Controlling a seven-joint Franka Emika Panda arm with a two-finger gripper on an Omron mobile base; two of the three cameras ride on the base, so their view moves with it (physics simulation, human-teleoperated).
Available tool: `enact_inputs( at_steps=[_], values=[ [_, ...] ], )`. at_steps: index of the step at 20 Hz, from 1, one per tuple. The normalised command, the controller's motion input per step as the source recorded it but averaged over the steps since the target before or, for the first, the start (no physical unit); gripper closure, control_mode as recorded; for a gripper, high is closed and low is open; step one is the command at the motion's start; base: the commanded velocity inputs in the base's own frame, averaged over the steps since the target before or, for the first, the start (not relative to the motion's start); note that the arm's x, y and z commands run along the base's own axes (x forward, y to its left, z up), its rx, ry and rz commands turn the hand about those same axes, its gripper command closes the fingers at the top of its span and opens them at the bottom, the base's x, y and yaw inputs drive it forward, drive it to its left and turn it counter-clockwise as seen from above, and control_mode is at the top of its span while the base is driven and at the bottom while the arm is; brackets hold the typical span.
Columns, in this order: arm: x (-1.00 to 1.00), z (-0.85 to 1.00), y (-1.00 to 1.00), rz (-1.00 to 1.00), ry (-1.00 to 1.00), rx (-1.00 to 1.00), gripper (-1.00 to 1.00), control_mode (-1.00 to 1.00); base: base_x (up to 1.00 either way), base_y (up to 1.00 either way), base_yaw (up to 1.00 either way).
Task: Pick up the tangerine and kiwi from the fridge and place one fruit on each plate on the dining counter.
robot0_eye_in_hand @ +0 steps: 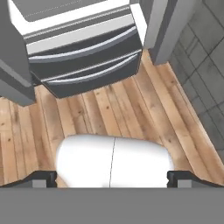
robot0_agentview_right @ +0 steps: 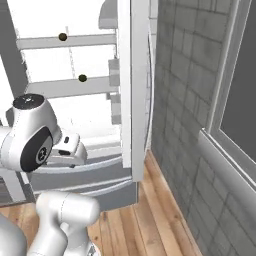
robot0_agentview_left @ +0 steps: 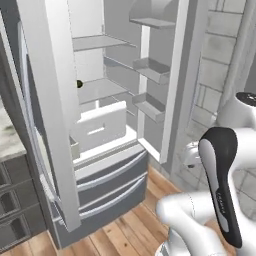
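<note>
right base view: inside the open fridge (robot0_agentview_right: 127, 90), the kiwi (robot0_agentview_right: 82, 78) sits on a shelf, the tangerine (robot0_agentview_right: 62, 36) one shelf above. both look light, smooth, likely to roll; grip across the middle. jaws spread wide, empty.

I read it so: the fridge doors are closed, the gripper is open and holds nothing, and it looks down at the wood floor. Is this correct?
Not quite: the fridge stands open, its shelves showing in the left base view. The rest holds: the gripper is open and empty, facing the wood floor.
</note>
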Motion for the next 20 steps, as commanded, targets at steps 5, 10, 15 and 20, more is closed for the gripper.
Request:
enact_inputs(
  at_steps=[5,10,15,20],
  values=[
    [0.00,0.00,0.00,0.00,0.00,0.00,-1.00,1.00,0.24,-0.03,0.47],
    [0.00,0.00,0.00,0.00,0.00,0.00,-1.00,1.00,0.23,-0.34,0.26],
    [0.00,0.00,0.00,0.00,0.00,0.00,-1.00,1.00,0.48,-0.34,0.14],
    [0.00,0.00,0.00,0.00,0.00,0.00,-1.00,1.00,0.64,-0.13,0.17]
  ],
)
